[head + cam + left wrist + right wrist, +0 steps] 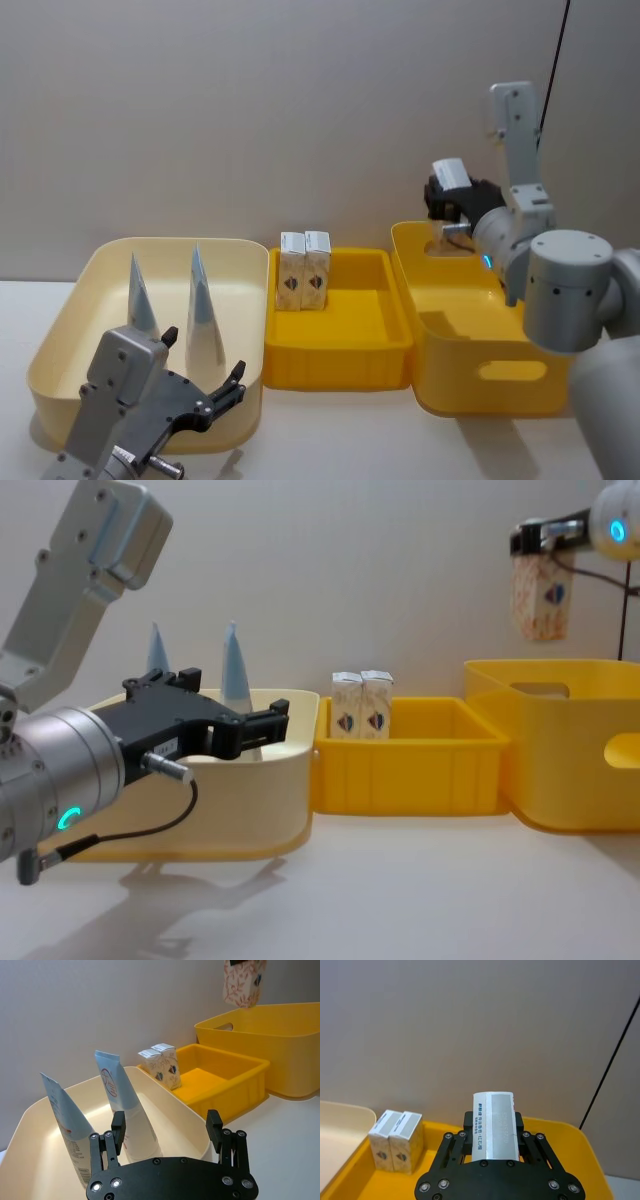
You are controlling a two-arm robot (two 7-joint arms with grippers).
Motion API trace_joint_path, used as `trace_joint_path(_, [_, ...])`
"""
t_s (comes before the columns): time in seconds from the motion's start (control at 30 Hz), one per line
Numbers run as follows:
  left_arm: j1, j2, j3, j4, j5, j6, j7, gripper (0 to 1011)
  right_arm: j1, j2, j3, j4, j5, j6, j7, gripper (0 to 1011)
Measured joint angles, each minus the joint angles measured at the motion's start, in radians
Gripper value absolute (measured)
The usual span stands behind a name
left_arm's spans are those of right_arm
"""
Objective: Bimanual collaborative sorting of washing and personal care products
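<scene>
Two light-blue tubes [140,297] [203,312] stand upright, crimp up, in the cream bin [60,335]. A pair of small white cartons [304,270] stands side by side at the back left of the shallow yellow tray [340,362]. My left gripper [204,355] is open at the cream bin's front wall, just short of the tubes [127,1110], with nothing between its fingers. My right gripper [452,197] is raised above the deep yellow bin [480,372] and shut on a third white carton [540,595], which hangs clear of the bin's rim.
The three bins stand in a row on the white table, cream on the left, tray in the middle, deep bin [560,740] on the right. A plain wall rises close behind them. Bare table lies in front of the bins.
</scene>
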Motion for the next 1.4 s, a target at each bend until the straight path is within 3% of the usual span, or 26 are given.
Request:
trace_joint_path(0.33, [0.000,0.000,0.000,0.000,0.000,0.000,0.000,1003,0.029,-0.022,-0.021,0.082,-0.006,0.052,0.028,429])
trace_joint_path(0.6, [0.000,0.000,0.000,0.000,0.000,0.000,0.000,1003,0.042,-0.033,-0.031,0.119,-0.011,0.069,0.038,637])
trace_joint_path(0.8, [0.000,0.000,0.000,0.000,0.000,0.000,0.000,1003,0.048,-0.038,-0.035,0.137,-0.014,0.077,0.042,867])
trace_joint_path(1.0, [0.000,0.000,0.000,0.000,0.000,0.000,0.000,1003,0.051,-0.041,-0.038,0.147,-0.015,0.081,0.045,990])
trace_joint_path(1.4, [0.000,0.000,0.000,0.000,0.000,0.000,0.000,1003,0.054,-0.043,-0.040,0.157,-0.017,0.085,0.047,1001])
